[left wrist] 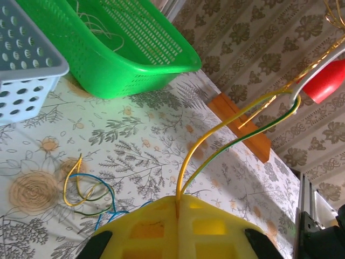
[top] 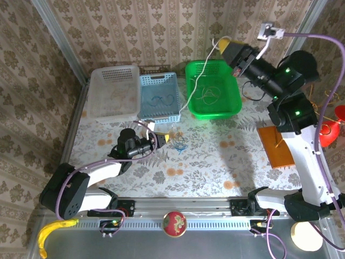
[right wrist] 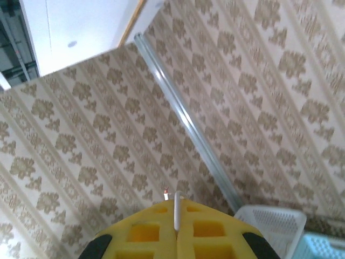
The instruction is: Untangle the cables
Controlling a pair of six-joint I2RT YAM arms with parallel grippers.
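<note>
My left gripper (top: 164, 138) sits low over the table's middle, its yellow jaws (left wrist: 178, 200) shut on a yellow cable (left wrist: 184, 171) and a green-yellow cable (left wrist: 209, 161) that arch up to the right. Just right of it, a small tangle of blue and yellow cables (left wrist: 86, 193) lies on the table (top: 180, 143). Raised over the green basket's far edge, my right gripper (top: 223, 44) is shut on a white cable (right wrist: 176, 208). That white cable (top: 186, 106) hangs down toward the table near the left gripper.
Three baskets line the back: white (top: 114, 91), blue (top: 144, 100) with blue wires, green (top: 233, 102) with white wires. An orange board (top: 275, 145) and a gold wire stand with red ornaments (top: 330, 132) are at the right. A red ball (top: 174, 223) rests on the front rail.
</note>
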